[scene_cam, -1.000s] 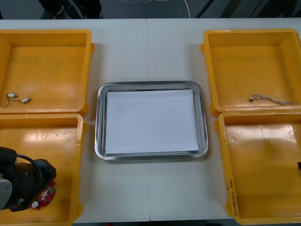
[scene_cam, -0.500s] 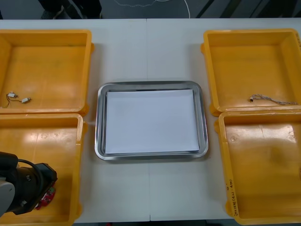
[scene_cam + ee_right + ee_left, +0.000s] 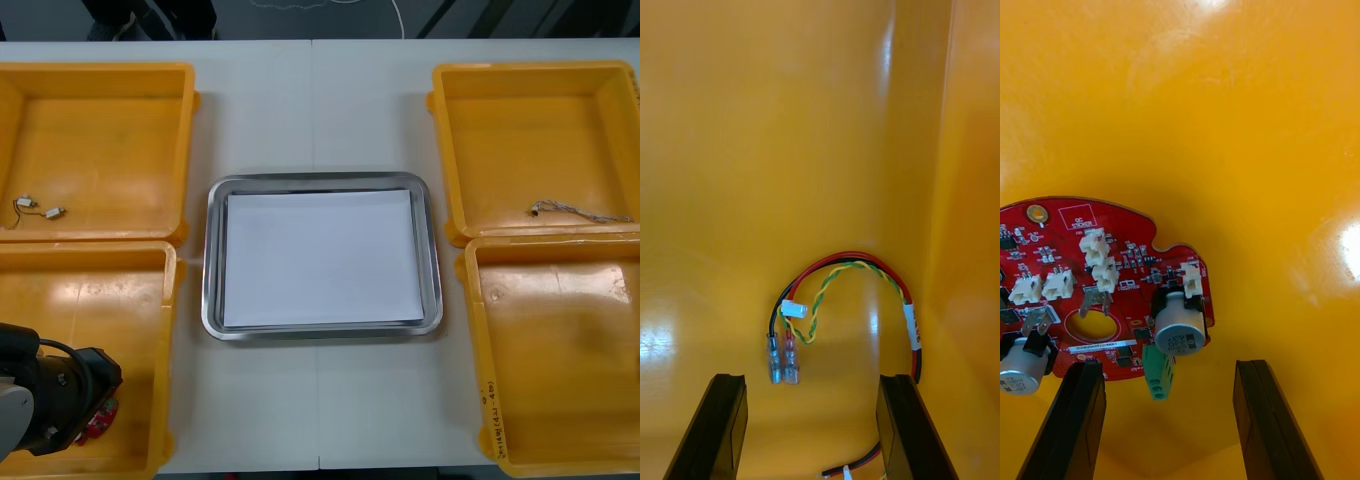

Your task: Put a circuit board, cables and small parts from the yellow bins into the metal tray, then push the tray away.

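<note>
Both spread | left gripper (image 3: pixel 1169 366): circuit board (image 3: pixel 1120 244) just beyond it | right gripper (image 3: pixel 811 379): red and yellow cable (image 3: pixel 852 256) just ahead

We find the table (image 3: pixel 320 110) lit brightly and evenly from above, so the shadows are weak and short. The rim of the metal tray (image 3: pixel 211 260) gives thin bright reflections, and its white inside looks flat, without texture. On the floors of the yellow bins (image 3: pixel 100 150) we see soft pale patches of glare. In the right wrist view a bright streak runs down the bin wall (image 3: pixel 886 67). In the left wrist view a white hot spot sits on the bin floor (image 3: pixel 1349 251).
</note>
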